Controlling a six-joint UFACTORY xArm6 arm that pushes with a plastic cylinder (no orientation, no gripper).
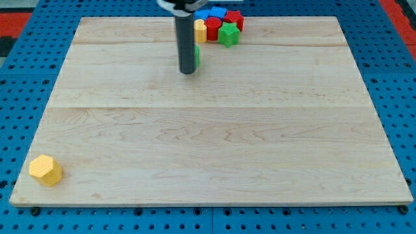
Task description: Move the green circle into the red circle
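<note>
My tip (188, 71) rests on the wooden board (208, 149) near the view's top, left of centre. The green circle (197, 56) is mostly hidden behind the rod; only a thin green sliver shows at the rod's right side, touching or very close to it. The red circle (213, 30) sits in a cluster up and to the right of the tip, a short gap beyond the green sliver. A yellow block (200, 30) lies against the red circle's left side, between it and the rod.
The cluster at the board's top edge also holds a green block (228, 35), another red block (235, 19) and blue blocks (212, 13). A yellow hexagon (45, 170) lies alone near the board's bottom left corner. Blue pegboard surrounds the board.
</note>
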